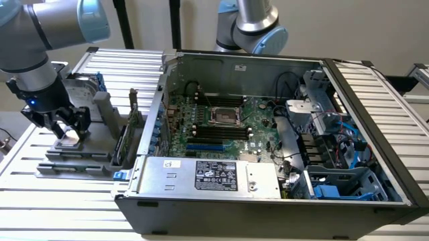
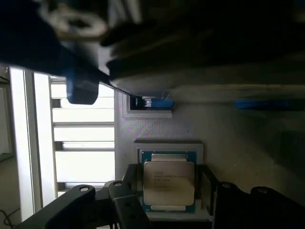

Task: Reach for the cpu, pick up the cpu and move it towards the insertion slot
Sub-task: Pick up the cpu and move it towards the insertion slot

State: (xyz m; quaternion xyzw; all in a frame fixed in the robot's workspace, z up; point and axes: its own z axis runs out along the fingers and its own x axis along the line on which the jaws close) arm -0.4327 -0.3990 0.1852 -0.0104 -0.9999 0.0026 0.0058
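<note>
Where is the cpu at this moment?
At the exterior view's left, outside the computer case, the cpu lies in the grey fixture, directly under the gripper.

One cpu [image 2: 168, 183]; one insertion slot [image 1: 226, 116]; one gripper [image 1: 69, 134]; one open computer case [image 1: 268, 211]; one green motherboard [image 1: 261, 125]; one power supply [image 1: 214, 175]; one grey holder [image 1: 74, 163]; two robot arms, a near arm [image 1: 33, 70] and a far arm [image 1: 251, 27]; one slatted surface [image 1: 60, 201].

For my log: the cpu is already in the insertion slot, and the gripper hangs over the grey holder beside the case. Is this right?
No. The wrist view shows the cpu lying in the grey holder, below the gripper, not in the insertion slot.
</note>
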